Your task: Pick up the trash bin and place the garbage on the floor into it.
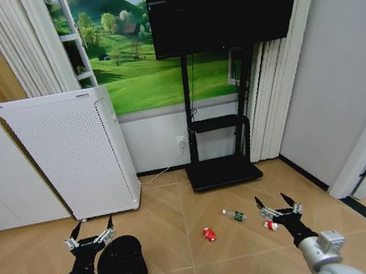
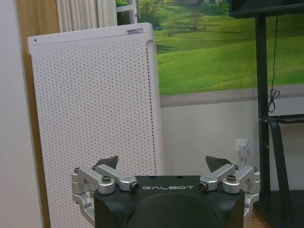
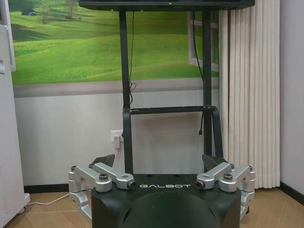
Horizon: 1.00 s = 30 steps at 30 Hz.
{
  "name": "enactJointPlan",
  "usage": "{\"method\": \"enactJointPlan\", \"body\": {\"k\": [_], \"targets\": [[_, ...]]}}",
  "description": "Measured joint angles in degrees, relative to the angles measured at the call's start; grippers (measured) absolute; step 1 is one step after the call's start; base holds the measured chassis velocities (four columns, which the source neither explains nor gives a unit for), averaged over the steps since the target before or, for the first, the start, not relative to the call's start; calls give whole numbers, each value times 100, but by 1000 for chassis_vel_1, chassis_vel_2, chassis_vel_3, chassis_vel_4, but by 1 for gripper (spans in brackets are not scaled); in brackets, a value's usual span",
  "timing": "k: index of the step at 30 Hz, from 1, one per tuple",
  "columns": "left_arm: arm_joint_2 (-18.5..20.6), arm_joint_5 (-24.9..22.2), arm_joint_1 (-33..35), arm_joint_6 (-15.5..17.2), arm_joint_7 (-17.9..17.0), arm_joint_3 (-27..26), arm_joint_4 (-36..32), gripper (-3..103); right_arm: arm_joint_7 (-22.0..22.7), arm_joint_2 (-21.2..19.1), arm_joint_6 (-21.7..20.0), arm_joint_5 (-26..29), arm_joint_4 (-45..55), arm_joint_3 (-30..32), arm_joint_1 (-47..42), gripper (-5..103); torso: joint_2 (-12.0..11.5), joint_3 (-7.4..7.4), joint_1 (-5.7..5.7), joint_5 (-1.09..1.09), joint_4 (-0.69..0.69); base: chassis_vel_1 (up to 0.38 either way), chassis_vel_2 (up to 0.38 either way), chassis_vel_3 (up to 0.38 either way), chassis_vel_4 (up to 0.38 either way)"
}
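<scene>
left gripper [image 1: 92,231] lower left, spread wide, empty, just beside black mesh trash bin [image 1: 122,265]. right gripper [image 1: 275,203] lower right, equally spread, empty, over red-and-white packet [image 1: 270,225]. red can [image 1: 209,234] and small bottle [image 1: 235,215] between, on parquet floor [image 1: 180,201]. white perforated appliance [image 1: 72,153] behind at left.

The trash bin [image 1: 122,265] is matt black mesh, standing on the smooth wooden parquet floor [image 1: 180,201] near a white perforated appliance [image 1: 72,153].
</scene>
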Motion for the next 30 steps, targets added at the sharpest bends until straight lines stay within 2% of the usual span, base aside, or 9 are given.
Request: {"method": "enactJointPlan", "body": {"k": [30], "targets": [[-20, 13, -43, -21, 11, 16, 70, 100, 2, 13, 25, -15, -39, -22, 6, 100, -695, -513, -183, 0, 0, 0, 0, 0, 0]]}}
